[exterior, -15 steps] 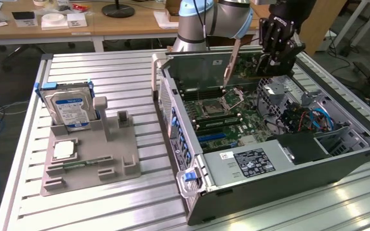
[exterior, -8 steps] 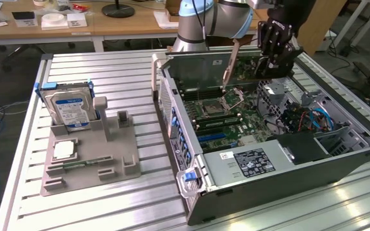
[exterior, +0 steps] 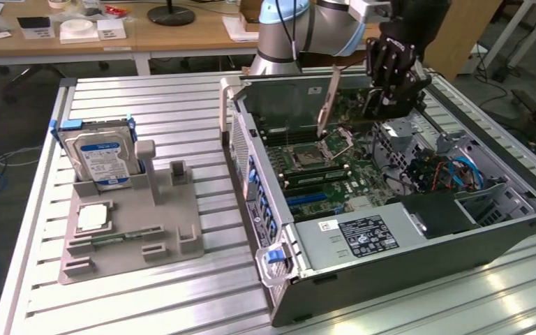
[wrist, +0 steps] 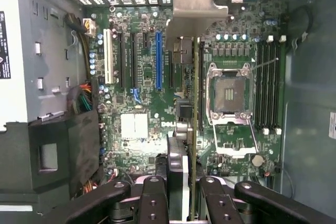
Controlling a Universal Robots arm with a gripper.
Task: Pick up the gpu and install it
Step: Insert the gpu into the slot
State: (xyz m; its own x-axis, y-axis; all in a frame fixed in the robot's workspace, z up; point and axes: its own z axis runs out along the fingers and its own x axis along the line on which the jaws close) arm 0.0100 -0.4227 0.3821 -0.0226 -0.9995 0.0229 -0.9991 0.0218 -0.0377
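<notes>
The gripper (wrist: 184, 184) is grasping the gpu (wrist: 191, 9) edge-on, fingers clenching both its faces; the card is hanging over the motherboard (wrist: 142, 124) inside the open computer case (exterior: 417, 258), sitting between the blue expansion slot (wrist: 158, 59) and the CPU socket (wrist: 229, 95).

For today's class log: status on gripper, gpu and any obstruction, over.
Gripper shut on the gpu. Card held edge-on over the motherboard, inside the case. Nothing seen in the way.
</notes>
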